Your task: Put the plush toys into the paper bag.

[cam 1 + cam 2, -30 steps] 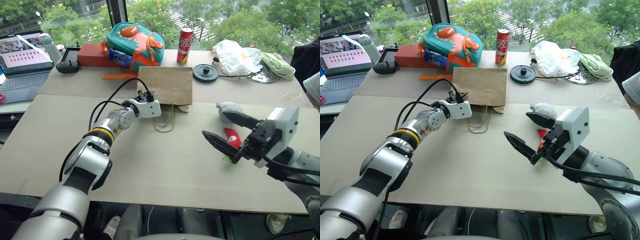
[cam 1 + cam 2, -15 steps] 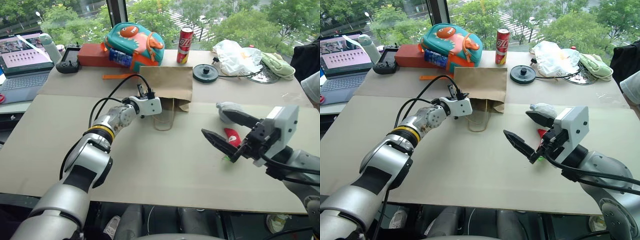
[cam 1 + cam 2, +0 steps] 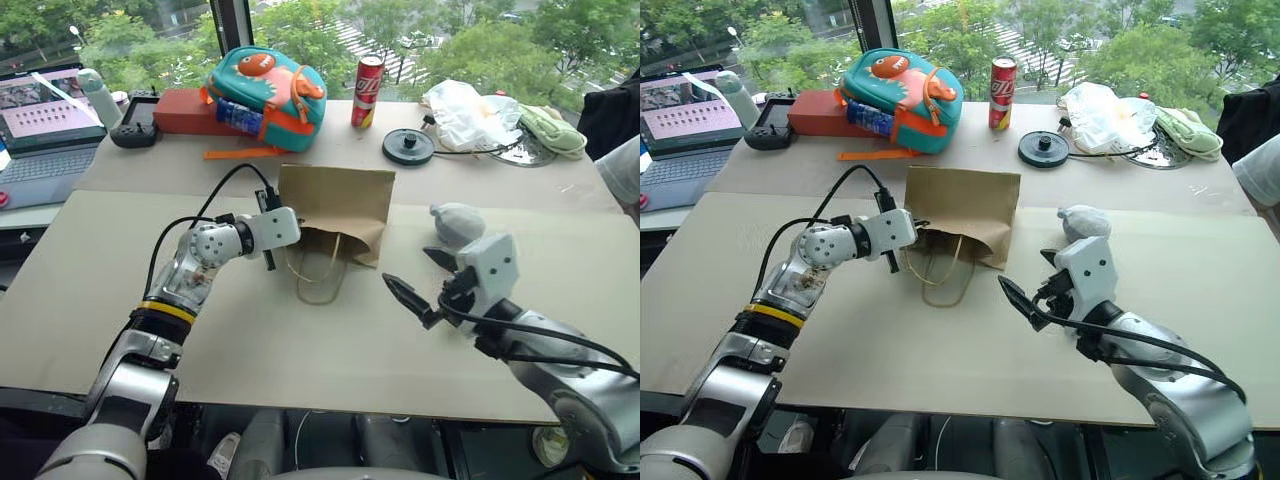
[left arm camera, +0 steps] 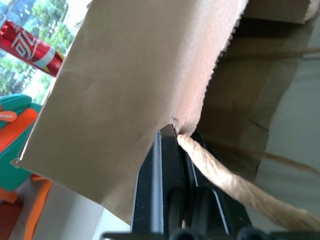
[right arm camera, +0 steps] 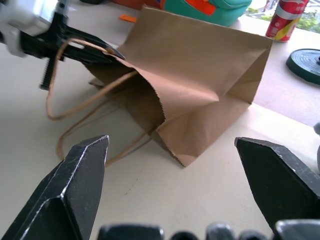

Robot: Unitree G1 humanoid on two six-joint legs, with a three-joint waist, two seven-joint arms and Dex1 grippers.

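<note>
Plush toys are not yet bagged: the grey toy (image 3: 456, 222) lies right of the bag. The paper bag (image 3: 338, 208), mid-surface, is pinched at its rim by the left hand (image 3: 270, 243). The right hand (image 3: 418, 290) is spread wide, perhaps hiding the chili. It must grab the bag's rim next.

Scene is lit by bright, even daylight from the windows (image 3: 300, 20) behind the table (image 3: 300, 330); shadows are kept soft. Trees outside are slightly washed out. In the left wrist view the paper bag (image 4: 140, 100) is rendered soft, probably too close for focus.
</note>
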